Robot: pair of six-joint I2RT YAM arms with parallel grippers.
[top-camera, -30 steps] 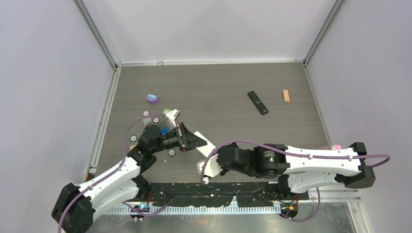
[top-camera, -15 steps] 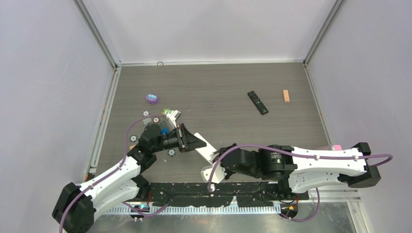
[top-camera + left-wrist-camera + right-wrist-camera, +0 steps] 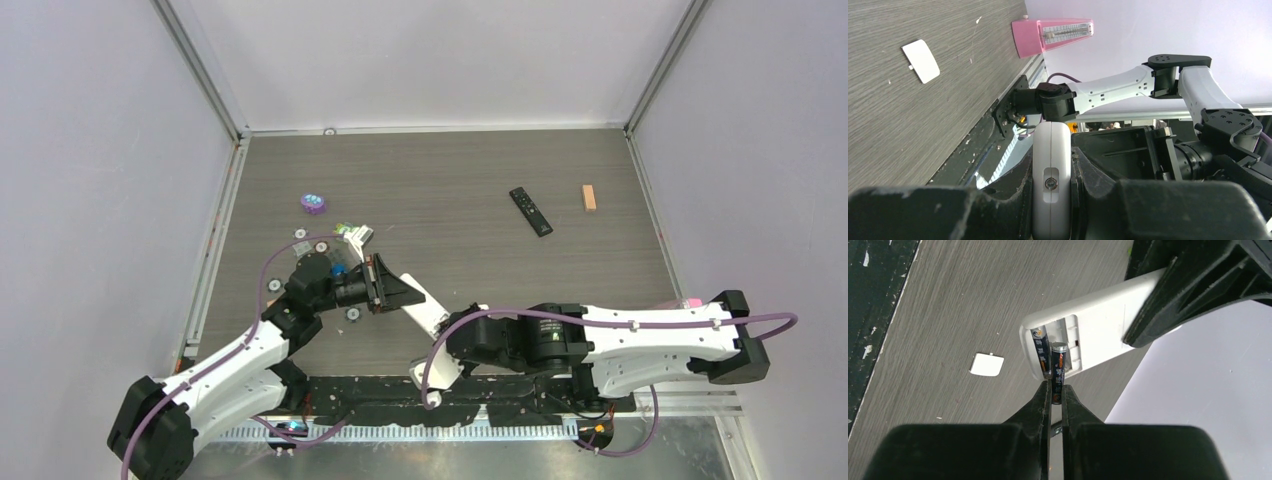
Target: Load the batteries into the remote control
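Note:
A white remote control (image 3: 415, 303) (image 3: 1050, 175) is clamped between the jaws of my left gripper (image 3: 390, 288) (image 3: 1050, 167), which is shut on it and holds it above the table. Its battery compartment (image 3: 1063, 347) is open and faces the right wrist camera. One dark battery (image 3: 1038, 350) lies in the bay. My right gripper (image 3: 1057, 390) (image 3: 446, 327) is shut on a second battery (image 3: 1057, 367), whose silvery tip sits at the empty slot beside the first.
The white battery cover (image 3: 987, 364) (image 3: 921, 61) lies on the table. At the back right are a black remote (image 3: 531, 211) and a wooden block (image 3: 589, 197). A purple object (image 3: 314, 204) and small discs (image 3: 300, 234) sit by the left arm. A pink object (image 3: 1053, 35) stands at the table's edge.
My right wrist has shifted a little and is still moving slowly at the remote's free end. The left arm and the remote have stayed still.

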